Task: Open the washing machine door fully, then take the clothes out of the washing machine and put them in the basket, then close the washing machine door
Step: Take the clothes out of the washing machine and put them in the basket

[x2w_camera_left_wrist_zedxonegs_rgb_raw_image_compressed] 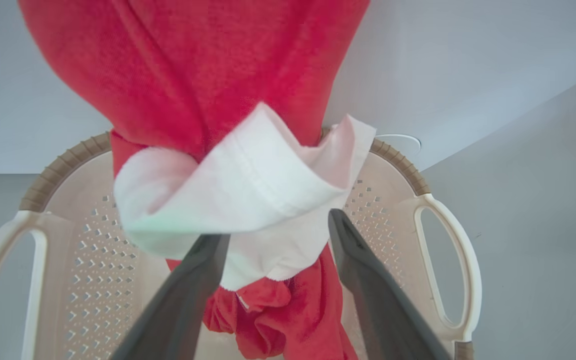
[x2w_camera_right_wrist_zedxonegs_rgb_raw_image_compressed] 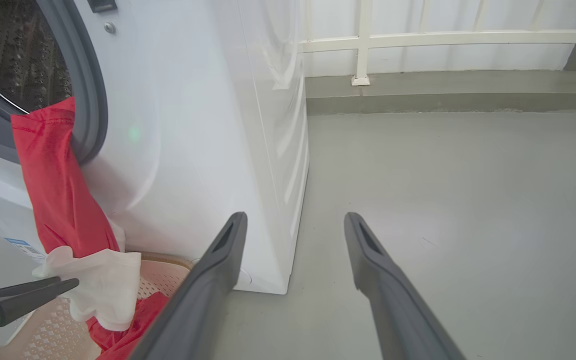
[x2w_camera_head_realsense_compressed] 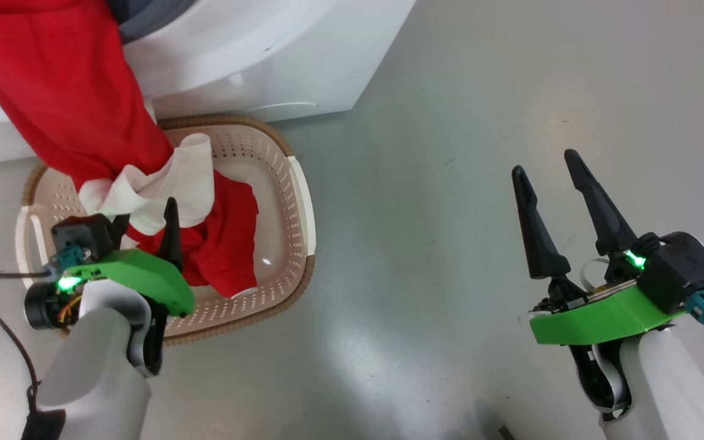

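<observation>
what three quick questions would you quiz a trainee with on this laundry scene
1. True or false: the clothes lie wholly inside the basket.
2. The right claw holds: A the clothes, B the basket, C nothing.
3. Fill in: the left claw stands ___ at the clothes' white panel.

Key: 1 false, they hang from the washing machine down into the basket. 2 C, it is open over the bare floor. 3 open.

Clothes (x2w_camera_head_realsense_compressed: 52,79) noted bright red with white panel; basket (x2w_camera_head_realsense_compressed: 280,183) cream, perforated, rimmed in brown weave; washing machine (x2w_camera_head_realsense_compressed: 254,55) white; floor (x2w_camera_head_realsense_compressed: 450,122) grey.
</observation>
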You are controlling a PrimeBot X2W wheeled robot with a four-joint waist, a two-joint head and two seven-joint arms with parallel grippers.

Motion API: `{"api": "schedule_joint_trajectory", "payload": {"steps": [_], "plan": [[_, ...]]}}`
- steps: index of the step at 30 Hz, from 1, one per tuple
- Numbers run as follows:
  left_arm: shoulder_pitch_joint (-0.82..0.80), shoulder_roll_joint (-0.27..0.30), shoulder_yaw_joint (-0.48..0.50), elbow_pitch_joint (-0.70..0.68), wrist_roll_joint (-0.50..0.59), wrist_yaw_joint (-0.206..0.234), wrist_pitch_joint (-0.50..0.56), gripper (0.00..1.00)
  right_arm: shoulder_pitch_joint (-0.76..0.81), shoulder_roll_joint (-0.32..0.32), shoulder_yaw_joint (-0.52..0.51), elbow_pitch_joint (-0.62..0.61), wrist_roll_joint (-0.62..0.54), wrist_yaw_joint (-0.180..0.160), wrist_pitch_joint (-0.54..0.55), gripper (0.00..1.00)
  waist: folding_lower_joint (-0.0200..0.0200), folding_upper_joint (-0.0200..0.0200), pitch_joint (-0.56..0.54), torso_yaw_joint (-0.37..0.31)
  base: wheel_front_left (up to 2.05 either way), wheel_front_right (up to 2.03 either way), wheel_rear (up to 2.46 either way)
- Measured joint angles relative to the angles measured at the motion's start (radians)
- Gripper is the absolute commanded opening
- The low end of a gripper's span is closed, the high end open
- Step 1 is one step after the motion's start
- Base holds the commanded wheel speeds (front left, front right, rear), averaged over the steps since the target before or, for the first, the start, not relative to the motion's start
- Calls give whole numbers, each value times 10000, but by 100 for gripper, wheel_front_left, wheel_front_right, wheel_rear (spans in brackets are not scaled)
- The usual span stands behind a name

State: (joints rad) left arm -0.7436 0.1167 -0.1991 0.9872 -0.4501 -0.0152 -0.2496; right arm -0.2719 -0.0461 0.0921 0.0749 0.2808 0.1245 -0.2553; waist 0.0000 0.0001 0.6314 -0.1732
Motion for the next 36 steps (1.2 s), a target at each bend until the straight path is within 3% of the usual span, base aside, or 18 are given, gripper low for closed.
{"api": "schedule_joint_trajectory", "payload": {"steps": [21,36], "plan": [[2253,155,612,-4801,625,823,-12,100,41,-8,-98,-33,0,0,0,100,0,0,-184,252,0,0,0],[4119,309,424,-9137,830,1883,1315,100,229,-19,-155,-77,0,0,0,100,0,0,-190,405,0,0,0]]}}
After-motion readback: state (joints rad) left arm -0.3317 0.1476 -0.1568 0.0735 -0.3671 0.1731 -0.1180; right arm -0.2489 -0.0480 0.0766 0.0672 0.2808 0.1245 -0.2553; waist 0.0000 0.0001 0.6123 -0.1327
